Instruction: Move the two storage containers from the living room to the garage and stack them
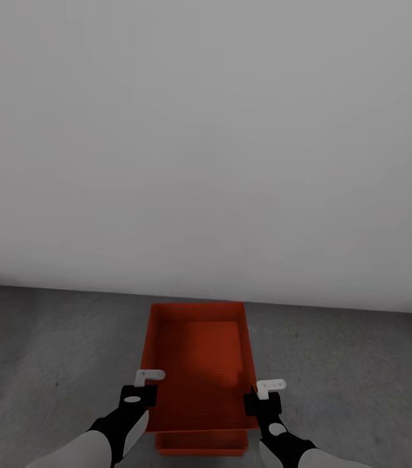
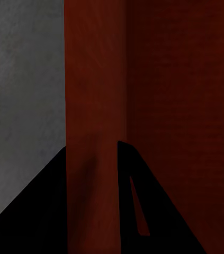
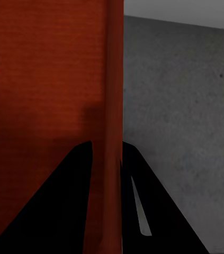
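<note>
Orange-red, stiff, thin-walled and probably light — the upper box (image 1: 199, 364) hangs over the lower box (image 1: 201, 443) on the concrete floor (image 1: 50, 364), left pincer (image 1: 140, 389) and right pincer (image 1: 262, 398) each pinching a side wall — good holds.

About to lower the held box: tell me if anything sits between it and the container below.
Nothing visible does. The upper container is clamped by the left gripper and right gripper on its side walls, and hangs directly over the lower container on the concrete floor.
</note>
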Available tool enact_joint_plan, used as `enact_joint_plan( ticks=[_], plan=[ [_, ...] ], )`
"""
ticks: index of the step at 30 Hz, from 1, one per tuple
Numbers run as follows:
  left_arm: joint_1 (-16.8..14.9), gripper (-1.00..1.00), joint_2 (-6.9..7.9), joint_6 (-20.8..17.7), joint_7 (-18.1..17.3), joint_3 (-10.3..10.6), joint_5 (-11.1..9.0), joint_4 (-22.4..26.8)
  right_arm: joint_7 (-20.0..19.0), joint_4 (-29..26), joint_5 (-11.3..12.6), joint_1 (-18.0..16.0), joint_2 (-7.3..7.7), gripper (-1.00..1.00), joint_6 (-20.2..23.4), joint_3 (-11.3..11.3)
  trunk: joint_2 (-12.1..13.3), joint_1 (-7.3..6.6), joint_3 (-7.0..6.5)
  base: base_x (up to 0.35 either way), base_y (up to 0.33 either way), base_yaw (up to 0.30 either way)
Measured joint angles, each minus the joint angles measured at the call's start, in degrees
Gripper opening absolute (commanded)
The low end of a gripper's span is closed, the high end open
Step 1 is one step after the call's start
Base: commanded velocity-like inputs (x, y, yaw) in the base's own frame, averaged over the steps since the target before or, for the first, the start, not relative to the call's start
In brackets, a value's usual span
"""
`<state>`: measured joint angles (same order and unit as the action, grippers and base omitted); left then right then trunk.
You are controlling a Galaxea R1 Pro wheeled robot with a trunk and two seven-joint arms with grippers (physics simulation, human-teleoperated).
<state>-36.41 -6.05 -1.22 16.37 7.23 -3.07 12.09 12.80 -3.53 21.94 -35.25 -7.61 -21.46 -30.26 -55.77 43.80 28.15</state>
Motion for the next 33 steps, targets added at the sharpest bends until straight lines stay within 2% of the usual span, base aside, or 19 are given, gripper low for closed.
enact_joint_plan(
  ticks=[17, 33],
  plan=[
    [0.00, -1.00, -0.03, 0.02, 0.04, 0.02, -0.06, -0.04, -0.02, -0.01, -0.14, 0.00, 0.03, -1.00, 0.03, 0.08, 0.00, 0.00, 0.00, -0.095, 0.000, 0.000],
    [0.00, -1.00, -0.05, 0.03, 0.05, -0.01, -0.14, -0.15, -0.04, -0.03, -0.33, 0.00, 0.07, -1.00, 0.17, 0.15, 0.00, -0.01, 0.00, -0.011, 0.000, 0.000]
  ],
)
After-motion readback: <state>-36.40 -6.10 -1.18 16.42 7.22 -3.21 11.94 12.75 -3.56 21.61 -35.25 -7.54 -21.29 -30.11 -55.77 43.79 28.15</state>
